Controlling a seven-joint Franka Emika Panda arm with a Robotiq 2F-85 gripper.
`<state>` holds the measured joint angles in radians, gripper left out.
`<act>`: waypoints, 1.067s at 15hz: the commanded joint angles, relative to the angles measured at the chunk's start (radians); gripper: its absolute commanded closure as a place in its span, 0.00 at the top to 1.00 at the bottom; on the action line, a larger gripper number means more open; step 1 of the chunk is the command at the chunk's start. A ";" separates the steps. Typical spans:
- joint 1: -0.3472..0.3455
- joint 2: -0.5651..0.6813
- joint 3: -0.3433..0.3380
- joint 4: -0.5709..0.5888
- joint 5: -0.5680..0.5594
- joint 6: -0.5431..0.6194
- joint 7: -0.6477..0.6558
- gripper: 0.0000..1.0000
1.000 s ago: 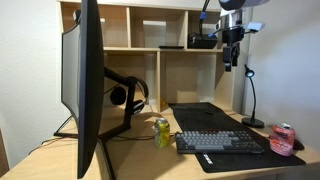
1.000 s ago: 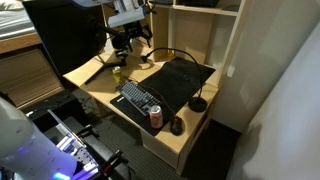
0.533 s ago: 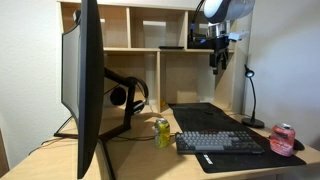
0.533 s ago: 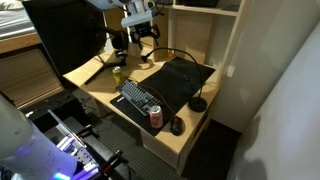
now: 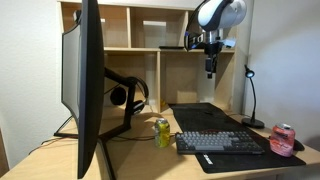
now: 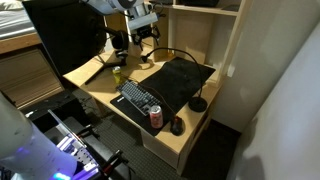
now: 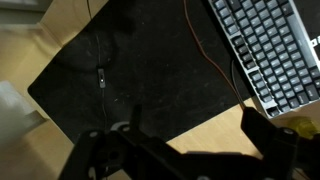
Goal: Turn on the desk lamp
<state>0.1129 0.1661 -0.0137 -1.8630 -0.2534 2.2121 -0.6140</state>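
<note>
At the left of the desk (image 5: 45, 155) we see a tall dark monitor (image 5: 88, 80), turned edge-on to the camera. Behind it are the headphones (image 5: 128, 95) on their stand. Next comes a green can (image 5: 161, 131), upright near the left end of the keyboard (image 5: 218, 142), which lies on a black mat (image 5: 205, 112).

Above the far part of the mat, in front of the shelf (image 5: 140, 48), the pincer (image 5: 211, 70) hangs from the arm. It points straight down, high off the desk. In the wrist view its two dark fingers (image 7: 270, 140) stand apart and grip nothing, with the mat (image 7: 130, 70) and bare desk below them. The keyboard (image 7: 270, 50) and a thin orange cable (image 7: 205, 55) cross the upper right of that view.

In an exterior view the lamp (image 5: 250, 100) stands to the right of the pincer, at the right end of the desk by the shelf's side wall. Its round base rests on the desk by the mat's far right corner. Its thin stem rises to a small head at about the height of the pincer's tips. Lamp and pincer are apart, not touching. In an exterior view from above, the lamp's base (image 6: 198, 104) sits at the mat's right side, while the arm is over the opposite, far-left corner.

Farthest right, a red can (image 5: 283, 138) stands upright at the mat's near right end.
</note>
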 commanded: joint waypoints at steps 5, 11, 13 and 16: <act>-0.068 0.237 0.007 0.282 -0.096 0.000 -0.022 1.00; -0.073 0.259 0.016 0.312 -0.103 0.000 -0.014 1.00; -0.103 0.349 0.053 0.395 -0.023 -0.059 -0.124 1.00; -0.141 0.509 0.068 0.564 0.072 -0.122 -0.185 1.00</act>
<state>0.0315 0.5019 0.0153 -1.4962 -0.2637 2.1590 -0.7167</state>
